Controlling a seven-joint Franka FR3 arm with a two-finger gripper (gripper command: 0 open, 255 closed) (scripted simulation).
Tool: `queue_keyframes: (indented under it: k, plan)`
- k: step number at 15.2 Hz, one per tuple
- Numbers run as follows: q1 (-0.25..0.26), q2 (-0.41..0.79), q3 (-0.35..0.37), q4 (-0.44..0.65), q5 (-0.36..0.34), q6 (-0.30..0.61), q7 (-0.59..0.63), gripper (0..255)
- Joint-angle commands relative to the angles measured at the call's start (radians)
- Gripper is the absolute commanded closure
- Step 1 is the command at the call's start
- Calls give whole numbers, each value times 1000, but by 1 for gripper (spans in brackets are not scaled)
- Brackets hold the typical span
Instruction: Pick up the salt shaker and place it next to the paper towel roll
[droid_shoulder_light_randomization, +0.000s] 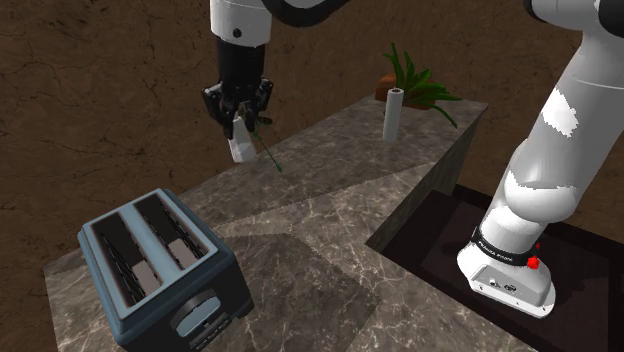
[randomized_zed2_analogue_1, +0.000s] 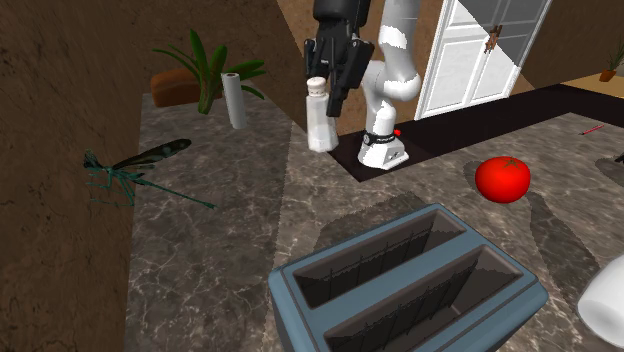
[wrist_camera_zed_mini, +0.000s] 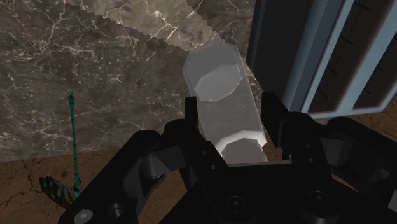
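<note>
Wrist view: gripper (wrist_camera_zed_mini: 232, 118) clenched on the salt shaker (wrist_camera_zed_mini: 219, 86), one black finger against each side of its pale, translucent body, near the capped end.

Shoulder view: shaker hangs below the fingers in the air, clear of the marble counter (droid_shoulder_light_randomization: 330, 200), its base pointing down and slightly tilted.

A green dragonfly figure (randomized_zed2_analogue_1: 125, 170) lies on the counter close below the claw.

The paper towel roll (droid_shoulder_light_randomization: 394, 113) stands upright well apart from the shaker, towards the counter's far corner, just beside a potted plant (droid_shoulder_light_randomization: 415, 85).

A blue-grey two-slot toaster (droid_shoulder_light_randomization: 165, 265) sits on the near end of the counter.

Second exterior view: a red tomato (randomized_zed2_analogue_1: 502, 179) rests on the counter to the toaster's upper right.
</note>
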Motion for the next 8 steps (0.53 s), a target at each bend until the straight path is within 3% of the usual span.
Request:
queue_keyframes:
  k: [1, 3, 8]
  plan:
    - [0, 2, 0, 29, -1, -28, -1, 255]
    - [0, 8, 1, 60, -4, -54, 0, 255]
    - [-46, -154, -94, -98, 116, -35, -164, 255]
